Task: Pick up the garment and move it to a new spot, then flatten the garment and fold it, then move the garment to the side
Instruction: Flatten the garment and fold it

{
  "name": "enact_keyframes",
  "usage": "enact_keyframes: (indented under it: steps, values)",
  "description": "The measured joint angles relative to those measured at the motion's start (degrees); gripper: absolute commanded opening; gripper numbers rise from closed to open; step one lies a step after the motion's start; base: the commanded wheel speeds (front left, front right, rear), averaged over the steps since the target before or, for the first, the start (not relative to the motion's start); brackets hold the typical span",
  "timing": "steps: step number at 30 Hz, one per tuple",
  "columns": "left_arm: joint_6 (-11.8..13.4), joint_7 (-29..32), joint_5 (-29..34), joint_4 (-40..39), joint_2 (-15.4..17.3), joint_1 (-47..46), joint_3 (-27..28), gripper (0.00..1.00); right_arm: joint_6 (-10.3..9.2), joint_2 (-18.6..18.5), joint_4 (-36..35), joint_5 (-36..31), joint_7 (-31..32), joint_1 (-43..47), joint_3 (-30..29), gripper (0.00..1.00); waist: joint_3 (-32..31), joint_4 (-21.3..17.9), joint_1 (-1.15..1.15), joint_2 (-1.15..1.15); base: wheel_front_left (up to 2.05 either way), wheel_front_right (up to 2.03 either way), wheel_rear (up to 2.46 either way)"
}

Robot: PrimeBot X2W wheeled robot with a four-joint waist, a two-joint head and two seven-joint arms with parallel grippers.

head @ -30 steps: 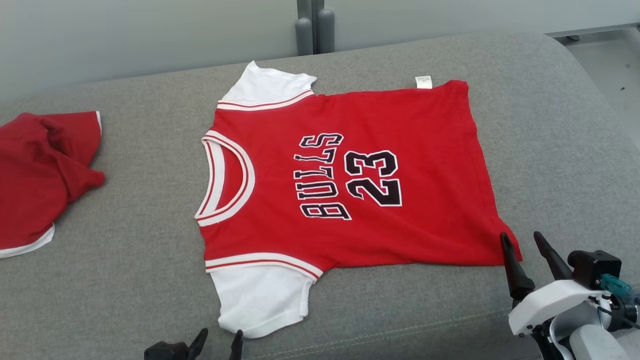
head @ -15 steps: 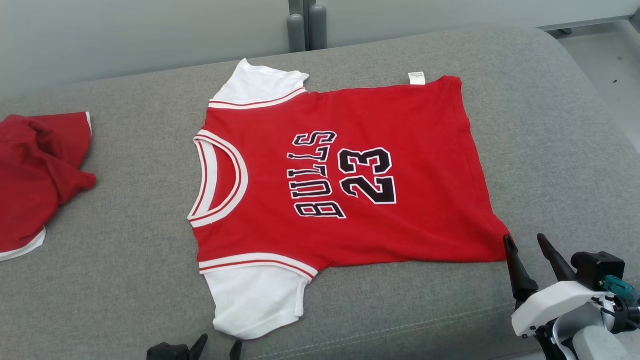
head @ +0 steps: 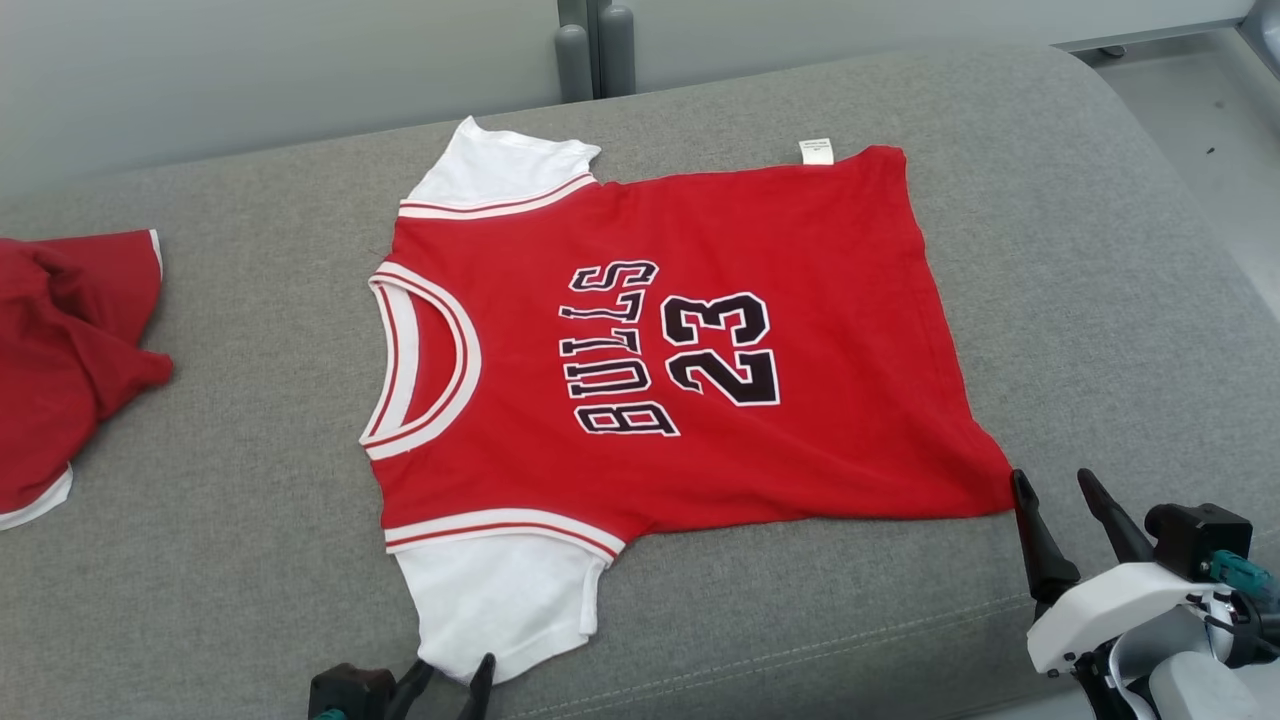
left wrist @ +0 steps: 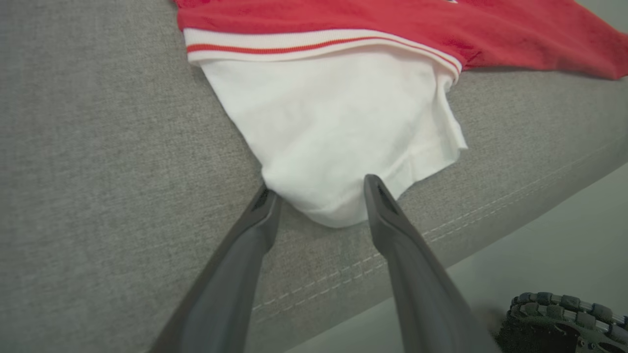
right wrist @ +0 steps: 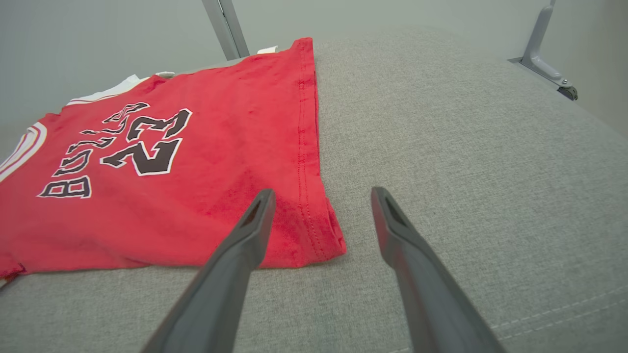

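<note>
I have the Bulls jersey (head: 660,340) flat on the grey cushion (head: 1100,250). My left claw (left wrist: 320,186), spread apart, straddles its white sleeve (left wrist: 338,117). My right claw (right wrist: 322,192), also apart, waits at its hem corner (right wrist: 319,240), positioned for folding, I'd judge.

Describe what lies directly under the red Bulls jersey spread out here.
The grey cushion lies under the red jersey, showing all round its edges. The patch beneath the cloth is covered, so nothing more can be told.

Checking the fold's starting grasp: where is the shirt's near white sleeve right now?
In the head view the white sleeve lies flat on the grey cushion, lower centre-left, its tip between the open fingers of the left gripper.
</note>
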Motion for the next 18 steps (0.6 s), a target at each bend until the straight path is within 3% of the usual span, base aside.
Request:
enact_keyframes:
  steps: [2, 3, 18]
  values:
    - [-0.44, -0.44, 0.24, 0.02, -0.04, -0.24, -0.08, 0.27, 0.01, 0.0, 0.21, 0.13, 0.0, 0.0, -0.11, 1.0, 0.11, -0.08, 0.0, 0.0, 0.0, 0.0, 0.0]
    - [-0.44, -0.82, 0.25, 0.02, -0.09, -0.29, -0.13, 0.0, 0.01, 0.0, 0.41, 0.23, 0.0, 0.0, -0.22, 1.0, 0.17, -0.1, 0.0, 0.0, 0.0, 0.0, 0.0]
    - [-1.0, -3.38, -0.8, -4.64, -0.79, -1.01, 0.96, 0.0, 0.53, -0.05, 5.6, 2.64, 0.31, -0.09, -0.48, 1.0, 2.16, 2.11, 0.0, 0.0, 0.0, 0.0, 0.0]
